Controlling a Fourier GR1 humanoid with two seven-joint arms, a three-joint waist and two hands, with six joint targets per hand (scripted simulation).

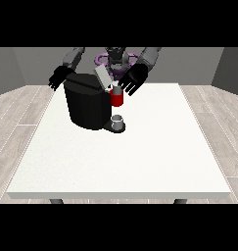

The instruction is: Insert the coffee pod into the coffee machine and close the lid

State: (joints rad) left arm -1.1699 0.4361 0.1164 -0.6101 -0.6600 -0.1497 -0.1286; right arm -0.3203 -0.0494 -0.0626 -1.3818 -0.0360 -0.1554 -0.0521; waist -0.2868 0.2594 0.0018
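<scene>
A small coffee pod [116, 86] sits atop the machine's red holder [117, 99], touching the spread fingers of the hand at the view's right [133, 80]. The bulky black coffee machine [87, 105] has its grey lid [103, 77] raised; a small grey cup [118, 121] stands below. The hand at the view's left [58, 77] hangs, fingers relaxed, beside the machine on the white table [140, 162]

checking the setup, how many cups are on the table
1: a small grey cup stands on the coffee machine's base, below the red pod holder. None seems hidden.

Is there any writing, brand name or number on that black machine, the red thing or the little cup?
None can be read: the coffee machine, its raised lid, the red pod holder, the cup and the table all show plain surfaces.
</scene>
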